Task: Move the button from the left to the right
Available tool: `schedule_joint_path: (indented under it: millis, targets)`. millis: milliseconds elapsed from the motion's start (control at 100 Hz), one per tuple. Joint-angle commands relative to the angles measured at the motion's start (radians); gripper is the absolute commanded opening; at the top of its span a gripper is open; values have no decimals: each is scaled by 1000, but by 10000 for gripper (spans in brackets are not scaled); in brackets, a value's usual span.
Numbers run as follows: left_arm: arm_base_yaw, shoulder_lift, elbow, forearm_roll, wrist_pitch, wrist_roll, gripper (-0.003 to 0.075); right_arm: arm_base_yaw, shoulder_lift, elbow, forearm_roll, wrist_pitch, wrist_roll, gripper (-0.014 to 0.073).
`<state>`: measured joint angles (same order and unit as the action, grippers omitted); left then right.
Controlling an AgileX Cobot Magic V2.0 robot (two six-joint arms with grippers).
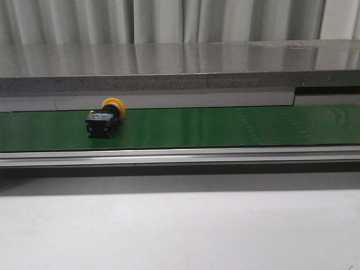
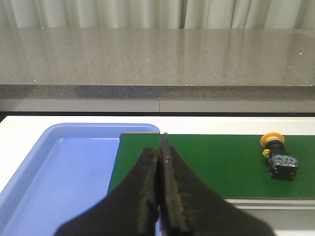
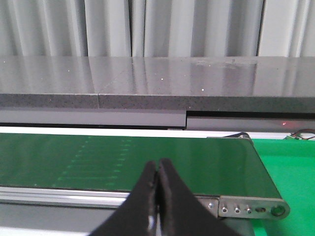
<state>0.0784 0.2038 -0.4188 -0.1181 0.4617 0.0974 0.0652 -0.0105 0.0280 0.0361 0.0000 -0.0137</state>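
Button [image 1: 104, 118] on green belt [image 1: 225, 126] nr blue tray [image 2: 64, 172]; both tools closed, holding nothing.

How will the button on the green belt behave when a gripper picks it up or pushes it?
The button lies on its side, so its round orange cap may let it roll or pivot if pushed. Its blocky dark base looks rigid and probably offers flatter faces to grip. It seems small and likely light.

Left matte-black tapered gripper [image 2: 160, 147]: fingers [image 2: 145, 182] had rough, grainy inner edges. Right matte-black tapered gripper [image 3: 156, 169]: fingers [image 3: 170, 196] smooth, pointed.
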Motion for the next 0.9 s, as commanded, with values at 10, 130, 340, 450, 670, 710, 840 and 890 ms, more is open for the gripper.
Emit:
schedule_joint_path:
  millis: [10,130,340,450,670,710,840,890]
  targets:
    - [-8,11,-27,-15,-81,-3,-20,-2,-19,-25,-6,-93,0,-67]
    - [-8,11,-27,-15,-81,-3,-20,-2,1,-60,20,-44,0,-67]
    - [-8,11,-27,-15,-81,-3,-20,-2,115,-179,49,42,0,-67]
    - [-8,11,-27,-15,-81,-3,-20,-2,203,-269,49,135,0,-67]
    - [-8,11,-27,-15,-81,-3,-20,-2,416,-485,49,366,0,-67]
    - [-8,11,-27,-15,-81,-3,-20,-2,462,-519,49,402,0,-67]
    - [-8,11,-27,-15,-81,-3,-20,-2,598,-640,49,526,0,-67]
    - [-8,11,-27,-15,-81,-3,-20,-2,649,-679,52,561,0,-67]
